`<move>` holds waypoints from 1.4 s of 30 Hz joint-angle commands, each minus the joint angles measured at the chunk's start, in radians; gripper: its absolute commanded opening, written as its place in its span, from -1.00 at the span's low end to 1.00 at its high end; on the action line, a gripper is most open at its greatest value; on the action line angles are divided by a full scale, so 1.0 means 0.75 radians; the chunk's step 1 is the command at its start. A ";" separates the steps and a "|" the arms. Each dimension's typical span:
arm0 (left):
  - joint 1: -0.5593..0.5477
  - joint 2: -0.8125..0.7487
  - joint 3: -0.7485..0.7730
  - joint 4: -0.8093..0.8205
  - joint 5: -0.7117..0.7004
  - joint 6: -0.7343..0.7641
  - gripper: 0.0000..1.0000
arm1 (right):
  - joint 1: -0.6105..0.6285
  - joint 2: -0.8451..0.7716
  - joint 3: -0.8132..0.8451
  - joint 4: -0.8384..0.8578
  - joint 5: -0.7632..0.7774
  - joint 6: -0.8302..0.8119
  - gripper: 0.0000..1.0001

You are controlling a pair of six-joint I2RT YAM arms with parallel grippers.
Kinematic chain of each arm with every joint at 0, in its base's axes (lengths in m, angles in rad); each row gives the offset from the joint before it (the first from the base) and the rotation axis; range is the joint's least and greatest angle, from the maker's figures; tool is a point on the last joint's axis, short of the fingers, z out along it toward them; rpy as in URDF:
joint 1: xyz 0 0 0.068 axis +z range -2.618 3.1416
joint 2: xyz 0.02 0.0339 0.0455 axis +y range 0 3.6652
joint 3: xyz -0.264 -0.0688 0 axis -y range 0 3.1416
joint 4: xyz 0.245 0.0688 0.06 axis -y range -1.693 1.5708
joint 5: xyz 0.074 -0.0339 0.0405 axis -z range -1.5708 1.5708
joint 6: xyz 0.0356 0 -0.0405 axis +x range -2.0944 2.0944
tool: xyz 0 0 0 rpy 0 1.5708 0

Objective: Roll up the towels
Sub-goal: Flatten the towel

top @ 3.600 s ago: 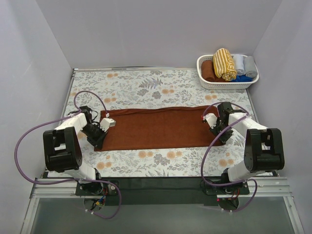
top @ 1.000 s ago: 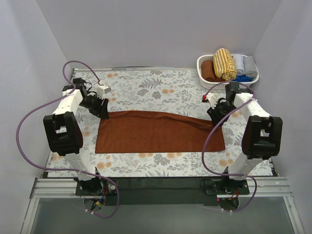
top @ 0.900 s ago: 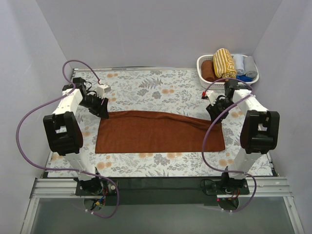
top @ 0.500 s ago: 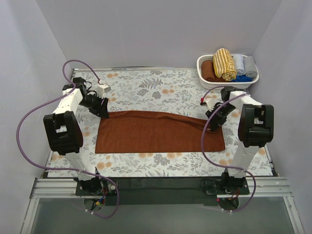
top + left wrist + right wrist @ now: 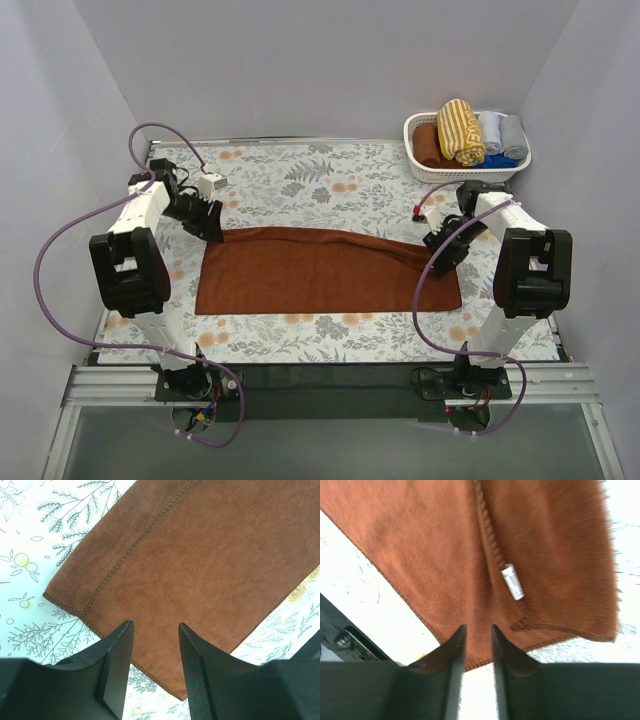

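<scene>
On the table [image 5: 300,180], my left pincer [image 5: 214,234] gapes at the rust-brown towel's [image 5: 320,272] ten o'clock corner, my right pincer [image 5: 441,263] barely parted at three.

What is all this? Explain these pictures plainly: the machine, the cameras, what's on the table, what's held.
Two robot arms are bolted at the table's near edge. The wide picture comes from a camera above and behind them. The other two come from cameras on each wrist, looking past its black fingers. A rust-brown towel lies spread on the flowered table. The left gripper is over its left end, open. The right gripper is over its right end, barely open. Neither holds anything. A white basket at the far right holds rolls, among them a yellow-striped towel.
</scene>
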 commanded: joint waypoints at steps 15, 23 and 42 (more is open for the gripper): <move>0.007 0.007 0.059 0.000 0.042 -0.014 -0.20 | 0.005 0.194 0.163 0.065 0.066 0.216 -0.24; 0.009 0.013 0.059 0.002 0.036 -0.010 -0.20 | 0.007 0.215 0.141 0.082 0.072 0.242 -0.34; 0.017 0.105 0.181 0.010 -0.007 -0.041 -0.25 | -0.019 0.102 0.406 -0.041 0.009 0.173 -0.97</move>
